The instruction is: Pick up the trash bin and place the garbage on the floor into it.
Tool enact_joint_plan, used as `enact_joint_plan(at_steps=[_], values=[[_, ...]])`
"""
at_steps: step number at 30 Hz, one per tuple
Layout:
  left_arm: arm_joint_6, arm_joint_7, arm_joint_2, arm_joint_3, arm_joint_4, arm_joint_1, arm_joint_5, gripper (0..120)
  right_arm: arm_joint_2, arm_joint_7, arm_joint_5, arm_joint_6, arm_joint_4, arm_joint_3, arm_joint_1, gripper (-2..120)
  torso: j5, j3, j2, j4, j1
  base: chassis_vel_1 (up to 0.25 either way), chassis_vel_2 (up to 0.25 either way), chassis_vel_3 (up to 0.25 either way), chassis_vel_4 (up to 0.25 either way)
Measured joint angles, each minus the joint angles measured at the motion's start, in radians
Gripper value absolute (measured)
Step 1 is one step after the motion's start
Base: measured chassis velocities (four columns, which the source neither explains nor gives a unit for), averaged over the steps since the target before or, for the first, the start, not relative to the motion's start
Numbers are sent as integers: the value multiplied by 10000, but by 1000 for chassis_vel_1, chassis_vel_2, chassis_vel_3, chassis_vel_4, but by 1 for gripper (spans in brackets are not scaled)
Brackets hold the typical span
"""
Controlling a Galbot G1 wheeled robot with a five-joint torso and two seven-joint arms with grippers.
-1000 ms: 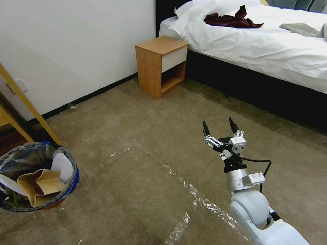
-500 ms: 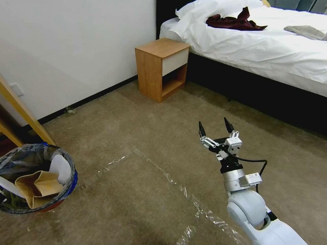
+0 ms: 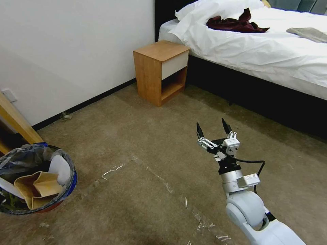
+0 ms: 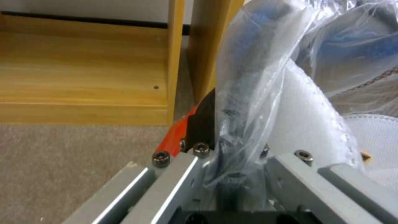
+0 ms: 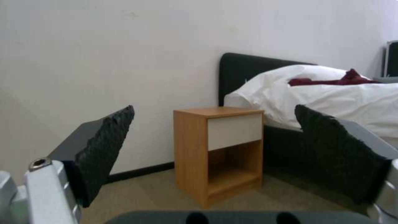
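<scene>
Partly cut off, the trash bin (image 3: 37, 183) is pinched by the left pincer (image 4: 224, 174); right pincer (image 3: 212, 131) spread

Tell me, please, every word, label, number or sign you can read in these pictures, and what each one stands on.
None can be read.
Small white tag on the right arm's wrist, behind the open right gripper: print too small to read.
Trash bin, its plastic liner and the paper bag inside it: no print to see.
Nightstand and bed: no lettering.
</scene>
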Motion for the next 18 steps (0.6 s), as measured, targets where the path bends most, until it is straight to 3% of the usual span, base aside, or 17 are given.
enact_joint_plan(at_steps=[18], values=[[-39,17,-8,32,33,-55,27,1,-7,-10,-58,0,-151,-142,179,99,-1,0,1,1,0,-86,80,84,-83]])
